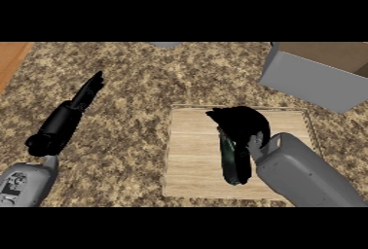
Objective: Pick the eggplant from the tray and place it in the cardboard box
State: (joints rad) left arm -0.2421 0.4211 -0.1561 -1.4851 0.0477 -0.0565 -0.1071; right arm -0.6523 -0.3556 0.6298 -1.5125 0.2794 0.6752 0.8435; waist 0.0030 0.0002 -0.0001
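My right hand (241,124) was over the tray (191,165), fingers curled round the far end of the eggplant (234,168), which lay lengthwise near the tray's middle. The cardboard box (309,80) stood beyond the tray's far right corner. My left hand (87,92) hung left of the tray over the desk (129,73), fingers straight, holding nothing.
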